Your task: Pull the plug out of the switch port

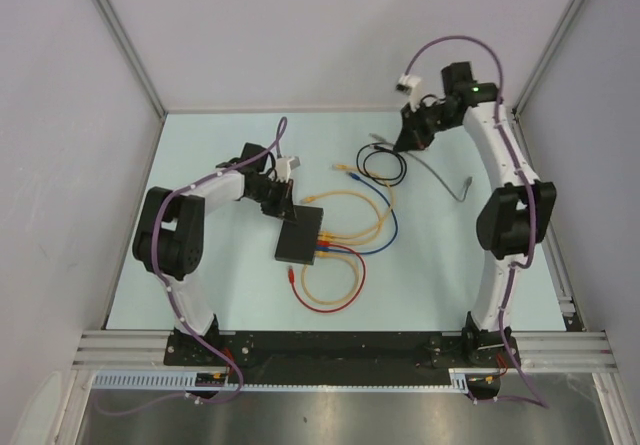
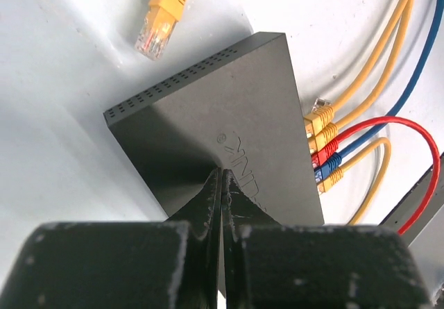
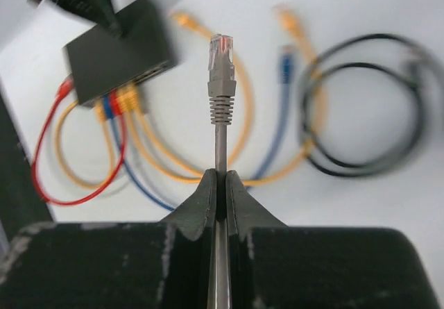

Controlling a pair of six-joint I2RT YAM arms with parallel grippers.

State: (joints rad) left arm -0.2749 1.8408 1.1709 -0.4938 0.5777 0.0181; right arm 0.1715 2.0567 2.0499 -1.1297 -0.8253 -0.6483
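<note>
The black switch point(image 1: 300, 238) lies mid-table with yellow, red and blue plugs point(image 2: 322, 149) in its port row. My left gripper point(image 1: 277, 203) is shut and empty, its tips point(image 2: 222, 176) resting on the switch's top face point(image 2: 222, 107). My right gripper point(image 1: 408, 137) is raised at the far right, away from the switch. It is shut on a grey cable point(image 3: 220, 149) just behind its grey plug point(image 3: 222, 69), which hangs free of any port. The switch shows blurred in the right wrist view point(image 3: 118, 52).
A loose yellow plug point(image 2: 163, 17) lies beside the switch's far corner. Yellow, blue and red cable loops point(image 1: 350, 235) spread right of the switch. A black cable coil point(image 1: 383, 163) and the grey cable's other end point(image 1: 467, 183) lie at the back right.
</note>
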